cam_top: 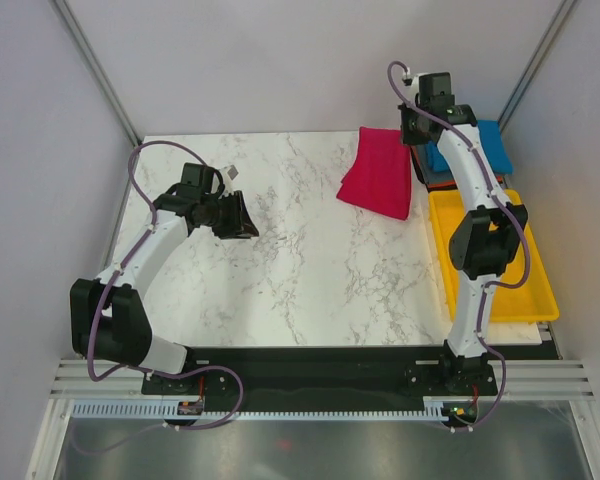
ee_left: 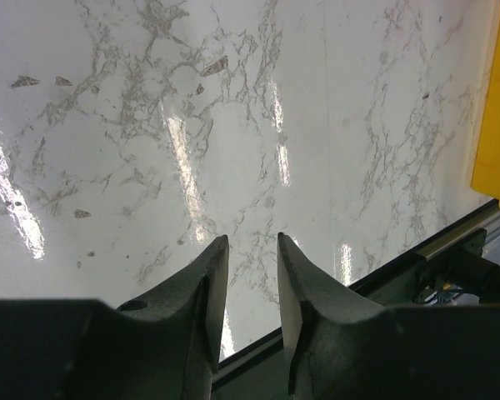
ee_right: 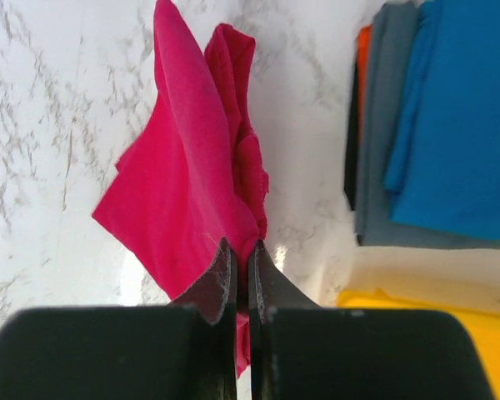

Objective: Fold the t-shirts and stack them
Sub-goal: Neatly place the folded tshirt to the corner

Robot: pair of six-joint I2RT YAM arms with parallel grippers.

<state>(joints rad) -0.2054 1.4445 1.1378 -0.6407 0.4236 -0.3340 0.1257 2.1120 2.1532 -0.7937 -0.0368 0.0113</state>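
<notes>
Crimson t-shirt (ee_right: 179, 192) pinched in closed right gripper (ee_right: 242, 246), left gripper (ee_left: 252, 242) part open, holding nothing, folded tees (ee_right: 458, 125) nearby

the table (cam_top: 310, 270) lies open at middle and left; the red t-shirt (cam_top: 378, 172), folded stack (cam_top: 497, 148) and yellow tray (cam_top: 540, 298) crowd the right.

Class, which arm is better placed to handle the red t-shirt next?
Right: its jaws are shut on the red t-shirt, beside the folded stack; the left jaws hold nothing, across the table.
</notes>
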